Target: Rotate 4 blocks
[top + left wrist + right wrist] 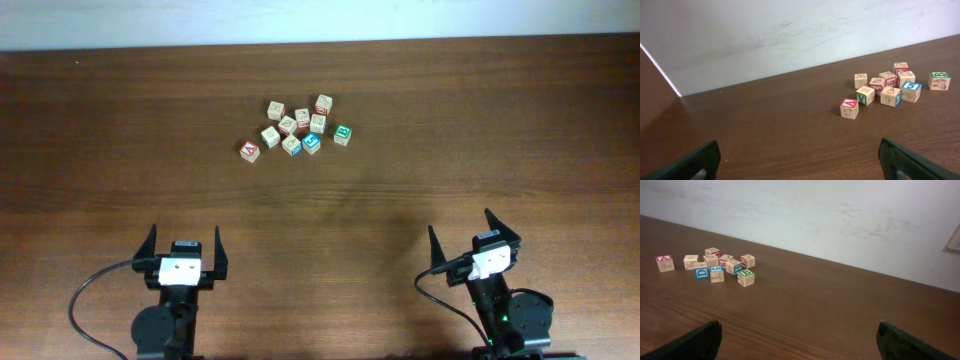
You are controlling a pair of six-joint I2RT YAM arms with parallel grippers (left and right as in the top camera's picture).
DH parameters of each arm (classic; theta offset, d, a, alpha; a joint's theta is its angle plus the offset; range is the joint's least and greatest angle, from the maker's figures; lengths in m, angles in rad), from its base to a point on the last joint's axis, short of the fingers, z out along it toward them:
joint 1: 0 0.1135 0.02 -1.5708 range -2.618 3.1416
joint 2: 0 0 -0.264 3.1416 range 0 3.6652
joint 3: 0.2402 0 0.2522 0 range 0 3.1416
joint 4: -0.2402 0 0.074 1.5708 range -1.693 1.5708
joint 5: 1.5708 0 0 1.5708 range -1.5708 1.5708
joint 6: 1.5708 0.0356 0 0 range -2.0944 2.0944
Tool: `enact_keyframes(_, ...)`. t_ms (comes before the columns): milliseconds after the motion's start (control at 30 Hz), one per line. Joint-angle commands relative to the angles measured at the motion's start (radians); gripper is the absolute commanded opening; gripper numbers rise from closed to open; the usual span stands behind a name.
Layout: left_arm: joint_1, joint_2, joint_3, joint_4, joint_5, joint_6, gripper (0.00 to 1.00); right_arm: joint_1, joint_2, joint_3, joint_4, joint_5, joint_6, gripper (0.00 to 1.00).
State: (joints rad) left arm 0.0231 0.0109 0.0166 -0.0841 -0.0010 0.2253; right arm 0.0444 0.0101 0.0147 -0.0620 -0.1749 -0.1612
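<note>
- Overhead: you are at the very start, with no block approached yet. The left hand (184,243) and right hand (461,235) sit at the near edge of the worktop (330,215), each spread as wide as it goes and holding nothing. The blocks (288,124) lie in a loose cluster well ahead of both, forward and to the right of the left hand and forward and to the left of the right hand. Only this view shows how tightly the middle cubes pack.
- Left wrist: both fingers sit at the bottom corners with bare worktop between them. The cluster is far ahead and to the right. The red "A" cube (849,107) is nearest this hand and stands a little apart (leave it alone). You can read side faces here that the overhead hides.
- Right wrist: the fingers are wide apart again, with nothing between them. The cluster is far ahead to the left, and the green-topped cube (745,277) stands nearest this hand, at the edge of the group.
- Next move, as I judge it: choose a hand and reach well forward to an outlying block. Straddle it without nudging its neighbours, then close and turn.
</note>
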Motion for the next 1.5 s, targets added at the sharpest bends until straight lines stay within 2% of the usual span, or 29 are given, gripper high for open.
enact_keyframes(0, 0.002, -0.005, -0.008, 0.001, -0.006, 0.016, 0.99, -0.006, -0.006, -0.009, -0.001, 0.006, 0.0, 0.99)
enact_keyframes(1000, 0.002, -0.005, -0.008, 0.001, -0.006, 0.016, 0.99, -0.006, -0.006, -0.009, -0.001, 0.006, 0.0, 0.99)
enact_keyframes(1200, 0.002, -0.005, 0.0, 0.004, -0.003, 0.015, 0.99, -0.006, -0.006, 0.0, 0.029, -0.055, 0.023, 0.99)
enact_keyframes(1233, 0.002, -0.005, 0.019, 0.005, -0.003, 0.015, 0.99, -0.006, -0.006, 0.027, 0.029, -0.058, 0.066, 0.99)
enact_keyframes(1333, 0.002, 0.029, 0.101, 0.006, -0.007, 0.004, 0.99, -0.006, 0.022, 0.126, 0.025, -0.061, 0.069, 0.99)
enact_keyframes(1467, 0.002, 0.169, 0.279, 0.023, -0.006, 0.004, 0.99, -0.006, 0.248, 0.361, 0.025, -0.104, 0.068, 0.99)
